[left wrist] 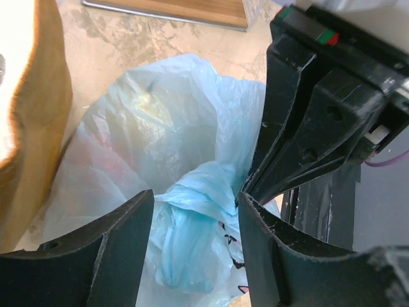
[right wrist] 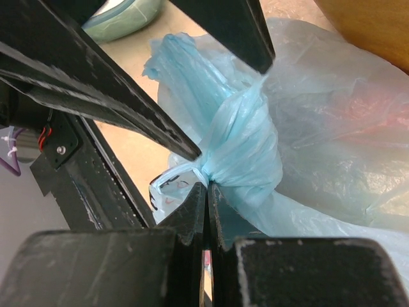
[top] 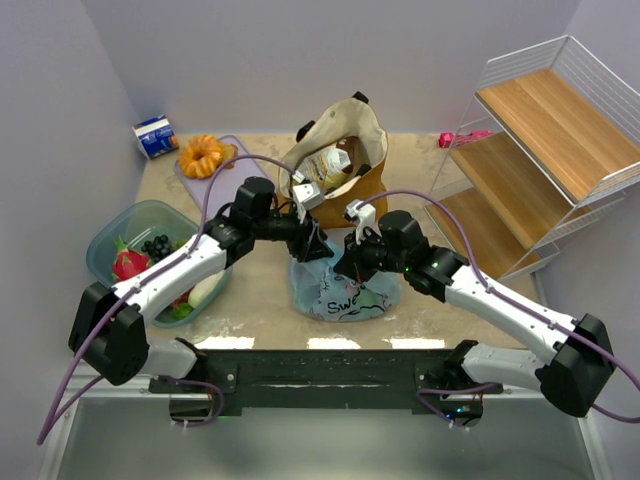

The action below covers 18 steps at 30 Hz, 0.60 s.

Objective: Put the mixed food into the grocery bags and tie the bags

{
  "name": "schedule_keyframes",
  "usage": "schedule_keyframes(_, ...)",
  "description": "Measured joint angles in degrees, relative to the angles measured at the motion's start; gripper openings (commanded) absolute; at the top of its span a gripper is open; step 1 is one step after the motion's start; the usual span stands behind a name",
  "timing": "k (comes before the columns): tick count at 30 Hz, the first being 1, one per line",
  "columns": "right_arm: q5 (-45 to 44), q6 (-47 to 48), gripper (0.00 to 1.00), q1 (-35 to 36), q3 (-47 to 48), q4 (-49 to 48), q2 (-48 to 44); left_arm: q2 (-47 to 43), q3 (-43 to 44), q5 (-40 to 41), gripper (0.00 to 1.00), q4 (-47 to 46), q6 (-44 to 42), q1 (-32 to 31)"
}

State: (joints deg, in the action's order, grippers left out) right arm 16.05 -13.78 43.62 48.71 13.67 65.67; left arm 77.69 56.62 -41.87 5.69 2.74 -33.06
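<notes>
The light-blue plastic grocery bag [top: 345,292] lies at the table's middle with its top twisted into a knot [left wrist: 192,192]. My left gripper [left wrist: 196,196] is open, one finger on each side of that knot without pinching it. My right gripper [right wrist: 206,184] is shut, its tips nipping the bag's thin plastic at the base of the knot [right wrist: 239,153]. Both grippers meet above the bag in the top view, left [top: 318,245] and right [top: 352,262]. Behind stands the tan tote [top: 345,170], open, with snack packets [top: 330,165] showing inside. What the blue bag holds is hidden.
A clear teal tub [top: 108,238] with fruit stands at the left, under my left arm. An orange ring-shaped item [top: 203,155] and a small blue carton [top: 157,137] sit at the back left. A white wire shelf with wooden boards [top: 540,150] fills the right side.
</notes>
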Motion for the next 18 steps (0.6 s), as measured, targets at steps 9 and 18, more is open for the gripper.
schedule_keyframes(9,0.0,0.6,0.0,0.3,0.0,0.0,0.0,0.5,0.1,3.2,0.92,1.8,-1.4,-0.8)
schedule_keyframes(18,0.0,1.0,0.0,0.3,0.0,0.0,0.0,0.3,0.2,4.1,0.98,1.0,0.4,0.4)
